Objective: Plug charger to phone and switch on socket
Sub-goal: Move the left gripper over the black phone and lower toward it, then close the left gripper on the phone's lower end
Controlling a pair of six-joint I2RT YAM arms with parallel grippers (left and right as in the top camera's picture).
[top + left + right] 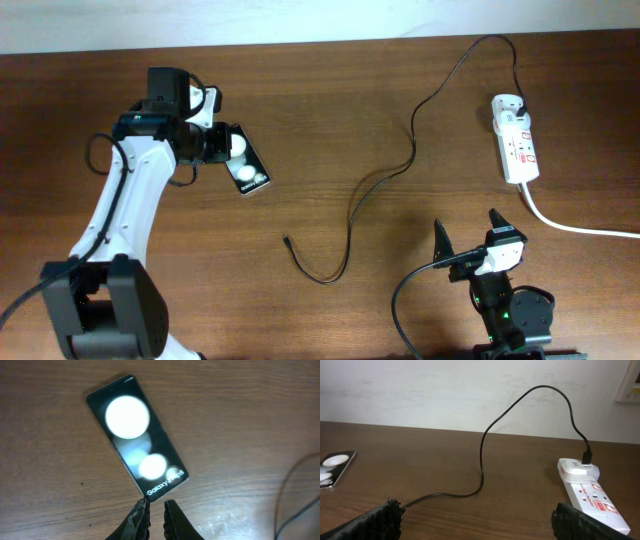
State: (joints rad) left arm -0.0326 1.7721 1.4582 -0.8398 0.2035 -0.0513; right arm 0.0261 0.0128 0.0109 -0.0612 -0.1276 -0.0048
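Observation:
The phone (252, 176) lies flat on the wooden table at the left, its glossy screen showing two white spots; it also shows in the left wrist view (135, 435) and the right wrist view (336, 467). My left gripper (226, 147) hovers over it, its fingers (156, 506) nearly together and empty by the phone's lettered end. The charger's thin black cable (412, 150) runs from its plug (587, 456) in the socket (517, 150) to a loose connector (287, 238) on the table. My right gripper (480, 525) is wide open and raised, the cable (482, 460) ahead of it.
The socket's thick white cord (580, 228) runs off to the right edge. A pale wall (445, 390) stands behind the table's far edge. My right arm's base (510, 310) sits at the front edge.

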